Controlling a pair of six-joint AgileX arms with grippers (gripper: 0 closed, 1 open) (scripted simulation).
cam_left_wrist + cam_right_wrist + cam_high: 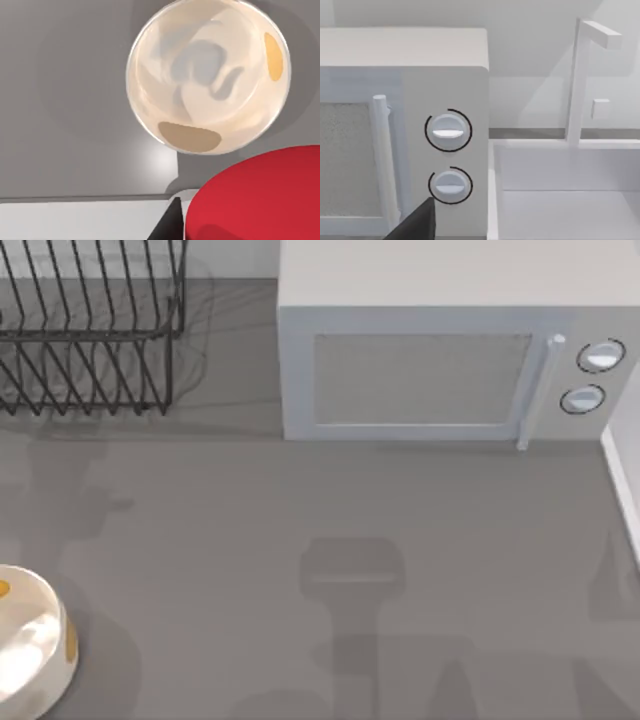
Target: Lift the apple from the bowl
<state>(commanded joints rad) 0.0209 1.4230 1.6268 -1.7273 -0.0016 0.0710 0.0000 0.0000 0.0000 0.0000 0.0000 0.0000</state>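
Observation:
The cream-white bowl (50, 660) sits at the table's near left edge, with yellow-orange marks on its rim. Seen from straight above in the left wrist view, the bowl (200, 75) has a glossy, bare inside. The red apple (260, 195) hangs close to that camera, well above the bowl and off to one side of it. My left gripper is shut on the apple, and one dark finger (167, 225) shows beside it. My right gripper (415, 225) hangs parked in front of the microwave's knobs.
A white microwave (420, 370) stands at the back centre-right, its two knobs (448, 131) facing the right wrist camera. A black wire dish rack (90, 330) fills the back left. A white sink (560, 190) with a faucet (580, 75) lies right of the microwave.

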